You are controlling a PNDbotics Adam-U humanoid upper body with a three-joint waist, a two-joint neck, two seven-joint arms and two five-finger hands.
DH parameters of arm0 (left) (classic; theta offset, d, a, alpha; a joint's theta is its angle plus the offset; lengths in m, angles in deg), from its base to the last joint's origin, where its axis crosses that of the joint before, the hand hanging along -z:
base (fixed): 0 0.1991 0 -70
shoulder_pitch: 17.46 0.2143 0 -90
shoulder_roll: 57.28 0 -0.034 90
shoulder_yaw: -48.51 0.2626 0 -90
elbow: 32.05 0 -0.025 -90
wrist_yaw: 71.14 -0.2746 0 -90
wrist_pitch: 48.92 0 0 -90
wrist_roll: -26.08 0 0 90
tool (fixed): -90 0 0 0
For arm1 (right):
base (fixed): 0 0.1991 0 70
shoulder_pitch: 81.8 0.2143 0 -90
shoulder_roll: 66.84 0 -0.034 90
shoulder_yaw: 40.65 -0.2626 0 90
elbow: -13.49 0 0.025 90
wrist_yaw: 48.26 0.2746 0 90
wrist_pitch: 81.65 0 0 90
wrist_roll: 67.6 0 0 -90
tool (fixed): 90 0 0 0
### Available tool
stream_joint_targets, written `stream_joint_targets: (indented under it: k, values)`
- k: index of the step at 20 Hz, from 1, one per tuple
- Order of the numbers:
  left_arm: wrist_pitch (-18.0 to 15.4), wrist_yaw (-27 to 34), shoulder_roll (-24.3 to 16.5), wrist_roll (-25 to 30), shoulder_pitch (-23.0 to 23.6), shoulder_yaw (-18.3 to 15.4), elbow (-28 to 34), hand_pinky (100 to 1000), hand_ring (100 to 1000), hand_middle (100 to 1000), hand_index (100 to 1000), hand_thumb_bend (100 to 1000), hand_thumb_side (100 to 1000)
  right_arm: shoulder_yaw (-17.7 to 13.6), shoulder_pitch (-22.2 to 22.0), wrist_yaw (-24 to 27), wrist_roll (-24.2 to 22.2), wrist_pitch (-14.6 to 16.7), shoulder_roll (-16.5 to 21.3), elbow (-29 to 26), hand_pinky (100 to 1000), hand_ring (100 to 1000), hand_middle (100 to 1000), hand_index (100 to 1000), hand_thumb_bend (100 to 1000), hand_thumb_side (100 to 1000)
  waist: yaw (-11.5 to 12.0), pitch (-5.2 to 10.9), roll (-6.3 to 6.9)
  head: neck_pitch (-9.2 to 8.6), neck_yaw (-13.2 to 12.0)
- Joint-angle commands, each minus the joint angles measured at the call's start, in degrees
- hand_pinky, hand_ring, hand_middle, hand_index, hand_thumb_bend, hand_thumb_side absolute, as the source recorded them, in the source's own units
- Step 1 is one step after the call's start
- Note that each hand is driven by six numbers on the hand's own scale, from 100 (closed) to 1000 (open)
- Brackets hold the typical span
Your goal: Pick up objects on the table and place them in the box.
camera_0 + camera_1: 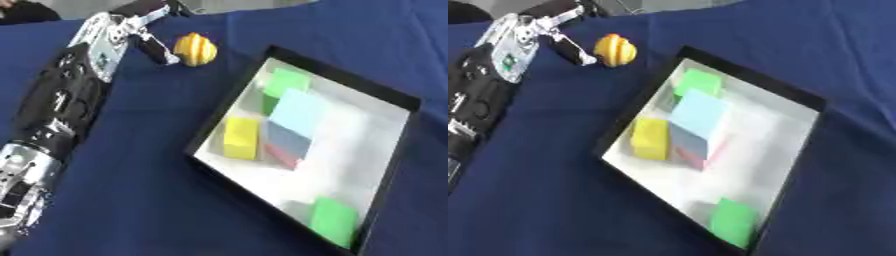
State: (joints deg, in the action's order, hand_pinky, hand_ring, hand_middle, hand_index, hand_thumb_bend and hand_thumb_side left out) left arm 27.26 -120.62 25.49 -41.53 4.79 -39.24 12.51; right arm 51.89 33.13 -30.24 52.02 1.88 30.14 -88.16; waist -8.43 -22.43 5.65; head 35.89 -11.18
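Note:
A round yellow thing with orange stripes lies on the blue cloth at the upper left, beside the box. My left hand reaches up from the lower left and is open. Its thumb lies just left of the striped thing, and its fingers stretch out above it. I cannot tell whether the thumb touches it. The black-rimmed box with a white inside holds a green block, a light blue block, a yellow block, a red piece and another green block. My right hand shows in neither view.
My left forearm lies along the left side of the table. Blue cloth covers the table between the arm and the box and around the box's right side.

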Motion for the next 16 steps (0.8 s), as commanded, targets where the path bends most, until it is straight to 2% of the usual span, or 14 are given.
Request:
stream_joint_targets:
  k: [1,6,8,9,13,16]
  values:
    - [0.7,0.47,-1.0,3.06,-1.64,-0.92,-0.29,854,891,838,873,436,100,0.03,0.85,0.31,-0.23,0.03,0.47,-0.7,803,767,711,805,100,536,-0.22,0.24,-0.27,-1.02,-0.41]
    - [2.09,-1.27,-0.85,3.82,-1.48,-1.34,-0.87,843,884,831,867,409,100,0.14,0.92,0.45,-0.16,0.04,0.29,-0.69,803,765,710,805,100,538,-0.55,0.06,-0.2,-1.2,-0.71]
    - [2.45,-2.18,-0.82,3.0,-1.37,-1.32,-0.97,816,853,793,852,369,100,0.18,0.89,0.47,-0.19,0.01,0.27,-0.67,803,765,710,805,100,540,-0.58,0.05,-0.19,-1.17,-0.74]
    - [2.58,-2.63,-0.82,2.27,-1.35,-1.3,-0.88,779,811,738,814,323,100,0.18,0.86,0.48,-0.19,0.0,0.27,-0.65,803,765,711,805,100,542,-0.57,0.07,-0.2,-1.12,-0.72]
    - [2.72,-5.06,-1.2,-4.95,-1.13,-0.66,0.55,683,720,632,698,323,100,0.15,0.61,0.54,-0.19,-0.1,0.27,-0.58,803,765,711,805,100,548,-0.4,0.33,-0.44,-0.5,-0.51]
    - [1.52,-4.91,-1.67,-9.45,-0.95,0.46,2.11,670,696,607,673,318,100,-0.19,0.01,0.51,0.11,-0.06,0.58,-0.49,804,765,711,805,100,546,0.21,0.71,-0.62,0.35,0.05]
